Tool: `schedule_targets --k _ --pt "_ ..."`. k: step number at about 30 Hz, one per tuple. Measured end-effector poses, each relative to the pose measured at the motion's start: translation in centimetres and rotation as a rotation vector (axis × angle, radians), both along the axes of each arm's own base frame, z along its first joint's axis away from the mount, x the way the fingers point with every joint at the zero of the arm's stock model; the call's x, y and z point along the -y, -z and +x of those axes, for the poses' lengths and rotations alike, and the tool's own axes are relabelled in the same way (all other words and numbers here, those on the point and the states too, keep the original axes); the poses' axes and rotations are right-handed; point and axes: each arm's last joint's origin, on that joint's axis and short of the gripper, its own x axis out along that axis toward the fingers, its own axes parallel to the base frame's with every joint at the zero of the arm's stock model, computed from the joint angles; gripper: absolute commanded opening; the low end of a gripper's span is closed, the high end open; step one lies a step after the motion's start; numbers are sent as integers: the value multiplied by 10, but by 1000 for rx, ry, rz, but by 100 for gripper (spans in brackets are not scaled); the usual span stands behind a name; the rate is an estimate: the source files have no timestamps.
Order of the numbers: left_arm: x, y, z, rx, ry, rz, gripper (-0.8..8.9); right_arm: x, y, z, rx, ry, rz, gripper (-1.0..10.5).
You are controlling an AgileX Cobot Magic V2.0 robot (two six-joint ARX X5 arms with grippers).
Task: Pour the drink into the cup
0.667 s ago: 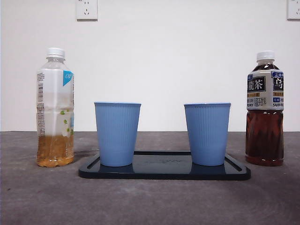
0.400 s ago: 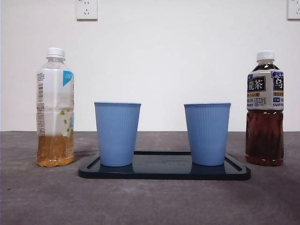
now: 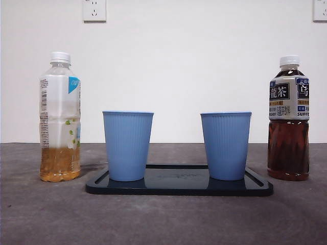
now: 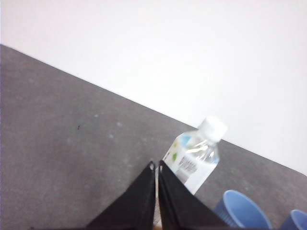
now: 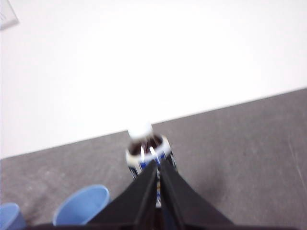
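Two blue ribbed cups, one on the left and one on the right, stand on a dark tray. A pale tea bottle with a white cap stands left of the tray. A dark tea bottle stands right of it. Neither arm shows in the front view. My left gripper is shut and empty, above and short of the pale bottle. My right gripper is shut and empty, above and short of the dark bottle.
A white wall with two sockets stands behind the grey table. In the left wrist view a blue cup sits beside the pale bottle. In the right wrist view a blue cup sits beside the dark bottle.
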Motion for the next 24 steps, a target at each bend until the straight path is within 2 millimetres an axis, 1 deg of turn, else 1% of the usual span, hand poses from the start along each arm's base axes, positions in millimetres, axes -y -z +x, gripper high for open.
schedule_targets --k 4,10,18,21,24 --pt "0 -22 -3 -63 16 21 10 0 -22 -4 -42 -2 -7 7" --pt "4 -49 1 -199 159 128 10 -2 -48 -1 -190 -65 -82 7" --pt "8 -62 17 -385 382 226 10 -5 -68 11 -401 -226 -181 7" --pt "11 -63 22 -422 477 245 10 -7 -71 14 -464 -286 -207 7" --pt "15 -63 24 -434 555 260 10 -9 -70 16 -525 -344 -229 7"
